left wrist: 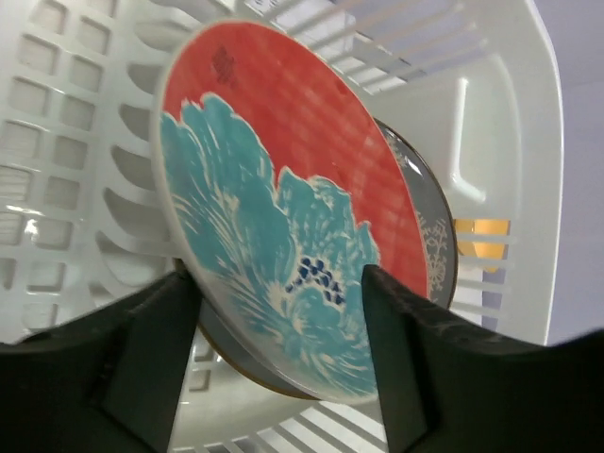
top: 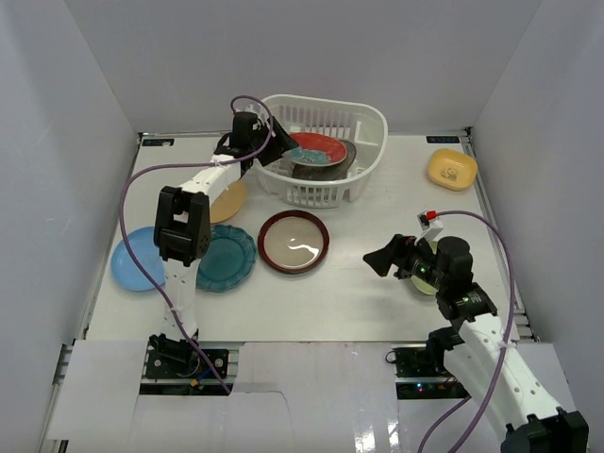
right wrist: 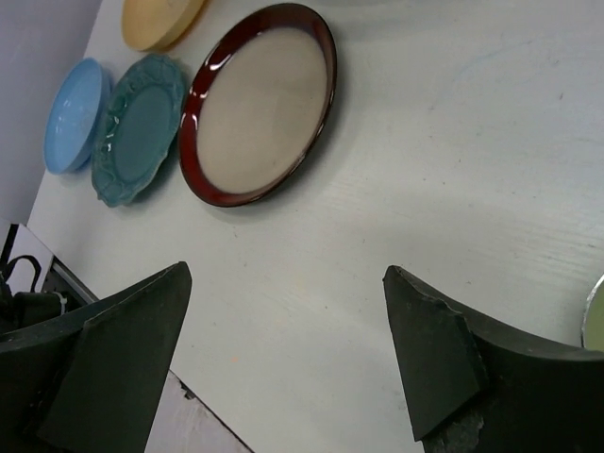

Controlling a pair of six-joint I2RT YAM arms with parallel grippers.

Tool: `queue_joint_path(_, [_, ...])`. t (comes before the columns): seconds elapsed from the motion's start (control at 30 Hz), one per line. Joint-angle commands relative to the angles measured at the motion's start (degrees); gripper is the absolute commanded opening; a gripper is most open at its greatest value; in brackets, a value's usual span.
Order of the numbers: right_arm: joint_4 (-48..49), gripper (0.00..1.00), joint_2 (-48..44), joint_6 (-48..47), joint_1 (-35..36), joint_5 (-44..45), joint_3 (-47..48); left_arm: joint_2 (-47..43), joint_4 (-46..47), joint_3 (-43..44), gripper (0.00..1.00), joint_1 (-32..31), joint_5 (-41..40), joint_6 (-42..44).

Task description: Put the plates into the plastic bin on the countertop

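Observation:
The white plastic bin [top: 361,129] stands at the back of the countertop [top: 359,283]. In it the red-and-teal plate [top: 317,148] leans on the grey deer plate [top: 332,167]; both show in the left wrist view, red-and-teal [left wrist: 283,179] and grey [left wrist: 436,236]. My left gripper [top: 283,143] [left wrist: 274,283] is open, with a finger on each side of the red-and-teal plate's lower rim. My right gripper [top: 382,260] [right wrist: 288,283] is open and empty above bare table. The red-rimmed beige plate [top: 293,242] [right wrist: 257,104], teal scalloped plate [top: 226,258] and light blue plate [top: 132,260] lie on the table.
A yellow round plate [top: 227,200] lies partly under my left arm. A yellow squarish dish [top: 451,168] sits at the back right. A green dish [top: 422,281] lies half hidden under my right wrist, a sliver in the right wrist view [right wrist: 595,316]. Grey walls surround the table.

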Motion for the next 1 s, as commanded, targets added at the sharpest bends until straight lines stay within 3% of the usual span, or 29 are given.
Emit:
queue_joint_path(0.0, [11.41,0.89,4.30,3.01,2.50,0.70,-1.91,-6.06,1.87,-1.01,0.80,-0.54,2.13,2.81])
queue_joint_path(0.1, [16.67,0.90,8.43,5.21,5.31,4.65,-3.14,-7.20,-0.15,-1.72,0.92,-0.45,1.08,5.01])
queue_joint_path(0.2, [21.85,0.90,13.17,7.58,10.23,9.21,-3.94,-8.17,-2.44,-1.90,0.98,-0.45,-0.15,6.86])
queue_joint_path(0.37, [29.69,0.86,23.79,10.74,17.97,15.81,-4.20,-9.66,-9.98,0.74,0.98,-0.45,-4.01,13.63])
queue_joint_path(0.6, [43.93,0.80,36.73,20.13,19.30,19.51,-5.52,-11.60,-17.90,1.18,0.98,-0.45,-8.68,22.15])
queue_joint_path(0.87, [55.80,0.68,53.33,28.49,20.00,18.29,-1.92,-11.16,-24.40,3.55,0.98,-0.45,-2.80,27.78])
queue_joint_path(0.97, [56.68,0.66,57.91,30.08,20.18,19.25,0.63,-9.14,-29.14,9.25,0.98,-0.45,-2.62,29.19])
